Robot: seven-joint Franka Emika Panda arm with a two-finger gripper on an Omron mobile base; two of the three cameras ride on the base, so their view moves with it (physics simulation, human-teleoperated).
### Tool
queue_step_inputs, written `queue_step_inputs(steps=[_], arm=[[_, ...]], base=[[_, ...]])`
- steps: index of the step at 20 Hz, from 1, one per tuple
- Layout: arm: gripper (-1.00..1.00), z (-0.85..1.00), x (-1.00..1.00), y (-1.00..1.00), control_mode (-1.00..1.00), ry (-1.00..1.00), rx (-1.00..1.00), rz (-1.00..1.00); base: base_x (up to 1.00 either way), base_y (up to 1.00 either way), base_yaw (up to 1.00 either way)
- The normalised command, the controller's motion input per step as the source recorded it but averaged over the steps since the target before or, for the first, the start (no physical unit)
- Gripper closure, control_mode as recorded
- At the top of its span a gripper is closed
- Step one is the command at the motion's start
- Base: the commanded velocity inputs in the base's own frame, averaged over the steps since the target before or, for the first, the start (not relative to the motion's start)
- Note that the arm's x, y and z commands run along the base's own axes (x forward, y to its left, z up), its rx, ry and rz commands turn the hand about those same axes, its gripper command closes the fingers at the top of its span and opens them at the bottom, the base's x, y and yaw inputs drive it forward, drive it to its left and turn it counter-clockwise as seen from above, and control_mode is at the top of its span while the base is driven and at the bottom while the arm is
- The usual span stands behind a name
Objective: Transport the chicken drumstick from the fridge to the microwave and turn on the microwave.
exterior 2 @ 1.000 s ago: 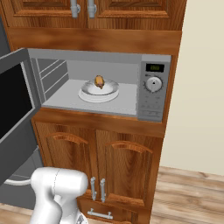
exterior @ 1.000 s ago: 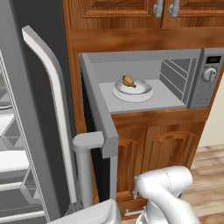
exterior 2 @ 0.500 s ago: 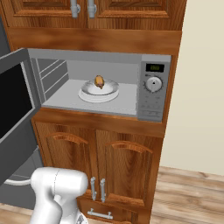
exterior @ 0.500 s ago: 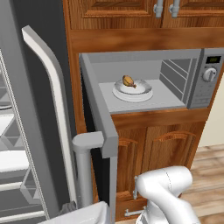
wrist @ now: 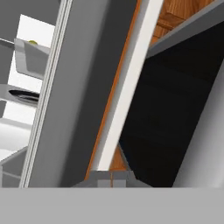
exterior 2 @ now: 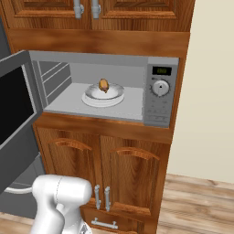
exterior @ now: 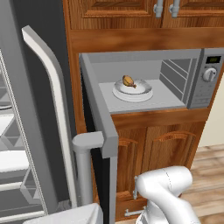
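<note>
The chicken drumstick [exterior: 128,81] [exterior 2: 103,85], small and golden-brown, lies on a white plate [exterior: 142,93] [exterior 2: 114,97] inside the microwave [exterior: 205,87] [exterior 2: 160,105]. The microwave door [exterior: 98,109] [exterior 2: 16,114] stands swung wide open to the left. The fridge [exterior: 8,148] is open at far left, its long pale handle [exterior: 52,96] in front. In the hand view my gripper [wrist: 111,178] sits low, its grey tips pressed together and holding nothing, close to the fridge handle [wrist: 131,87] and the door's dark glass [wrist: 175,109].
The microwave's round knob [exterior: 209,74] [exterior 2: 160,87] and display sit on its right panel. Wooden cabinets [exterior 2: 119,178] lie above and below it, and a bare wall [exterior 2: 210,91] stands to the right. Fridge shelves [wrist: 26,78] show at the hand view's left.
The drumstick, plate and doors have stayed put. The white arm part at the bottom of the left base view has slid slightly left.
</note>
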Motion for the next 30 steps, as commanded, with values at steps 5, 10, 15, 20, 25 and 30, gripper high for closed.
queue_step_inputs(steps=[5, 10, 15, 20, 25, 30], arm=[[1.00, -0.01, 0.06, 0.00, -1.00, -0.04, 0.00, -0.11], [1.00, -0.04, 0.19, 0.13, -1.00, -0.01, 0.00, -0.10], [1.00, -0.01, 0.09, 0.05, -1.00, -0.01, 0.00, -0.11], [1.00, 0.00, -0.05, 0.00, -1.00, -0.03, 0.00, -0.14], [1.00, 0.00, -0.05, 0.00, -1.00, 0.00, 0.00, -0.14], [1.00, 0.00, -0.01, -0.08, -1.00, 0.00, 0.00, -0.10]], base=[[0.00, 0.00, 0.00], [0.00, 0.00, 0.00], [0.00, 0.00, 0.00], [0.00, 0.00, 0.00], [0.00, 0.00, 0.00], [0.00, 0.00, 0.00]])
